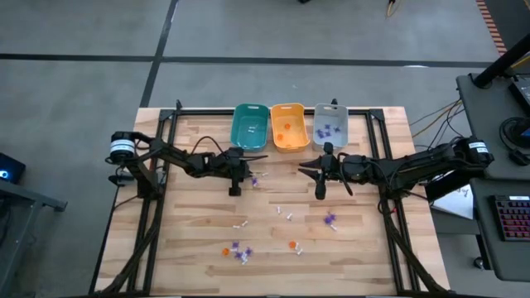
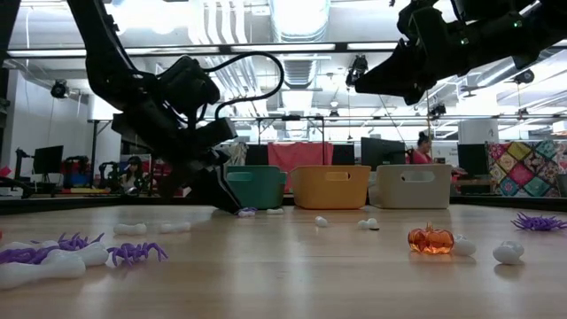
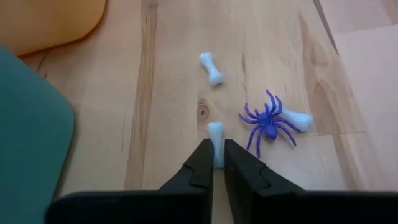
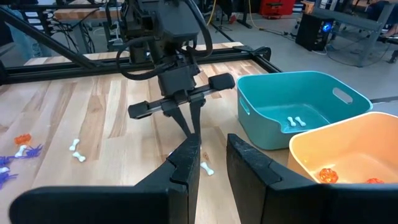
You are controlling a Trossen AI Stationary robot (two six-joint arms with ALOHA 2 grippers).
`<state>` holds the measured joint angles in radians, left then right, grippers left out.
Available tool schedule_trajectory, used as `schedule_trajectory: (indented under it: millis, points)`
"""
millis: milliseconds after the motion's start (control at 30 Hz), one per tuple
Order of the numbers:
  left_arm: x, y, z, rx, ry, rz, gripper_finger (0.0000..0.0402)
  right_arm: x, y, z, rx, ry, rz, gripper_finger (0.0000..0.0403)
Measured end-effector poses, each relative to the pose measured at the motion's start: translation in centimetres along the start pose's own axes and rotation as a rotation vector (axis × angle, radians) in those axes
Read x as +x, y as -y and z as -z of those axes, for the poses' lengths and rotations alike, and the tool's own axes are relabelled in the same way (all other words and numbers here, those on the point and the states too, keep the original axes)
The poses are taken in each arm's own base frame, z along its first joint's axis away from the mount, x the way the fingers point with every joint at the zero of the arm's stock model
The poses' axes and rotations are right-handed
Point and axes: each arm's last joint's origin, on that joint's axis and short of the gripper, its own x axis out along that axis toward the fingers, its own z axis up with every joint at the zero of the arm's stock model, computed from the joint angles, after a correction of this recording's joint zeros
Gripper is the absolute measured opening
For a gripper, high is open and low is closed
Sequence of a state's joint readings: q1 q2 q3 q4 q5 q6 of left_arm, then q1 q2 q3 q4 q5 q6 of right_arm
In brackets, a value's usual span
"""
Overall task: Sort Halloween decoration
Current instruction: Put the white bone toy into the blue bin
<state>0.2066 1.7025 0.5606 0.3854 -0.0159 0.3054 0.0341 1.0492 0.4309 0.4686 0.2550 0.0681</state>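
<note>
We see the left gripper (image 3: pixel 217 163) down at the table (image 1: pixel 190 240), its fingers almost shut at a white bone (image 3: pixel 216 142) beside a purple spider (image 3: pixel 268 122) near the teal bin (image 1: pixel 249 126), while the right gripper (image 4: pixel 211 163) hovers, fingers slightly parted, empty.

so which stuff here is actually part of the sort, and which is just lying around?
Job:
- white bone, at the left gripper's fingertips
- purple spider beside it
- second white bone
- orange pumpkin
- teal bin, orange bin, grey bin

Just there:
- keyboard off the table
- right gripper, waiting mid-table
</note>
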Motion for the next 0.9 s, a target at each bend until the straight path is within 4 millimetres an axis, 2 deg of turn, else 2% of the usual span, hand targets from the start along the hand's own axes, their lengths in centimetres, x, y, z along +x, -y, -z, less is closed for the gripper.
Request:
schedule_trajectory:
  millis: [300, 767, 900]
  points:
    - [-2.2, -0.6, -1.5, -0.015, 0.068, -0.03, 0.0, 0.0, 0.0, 0.0, 0.004, 0.001, 0.0, 0.0068]
    - [-8.0, -1.8, -4.6, -0.035, 0.254, -0.115, 0.0001, 0.1, -0.1, -0.5, 0.032, 0.013, -0.002, 0.0068]
    - [-9.5, -3.1, -6.2, -0.008, 0.281, -0.167, 0.0001, 0.1, -0.1, -0.8, 0.044, 0.022, -0.003, 0.0068]
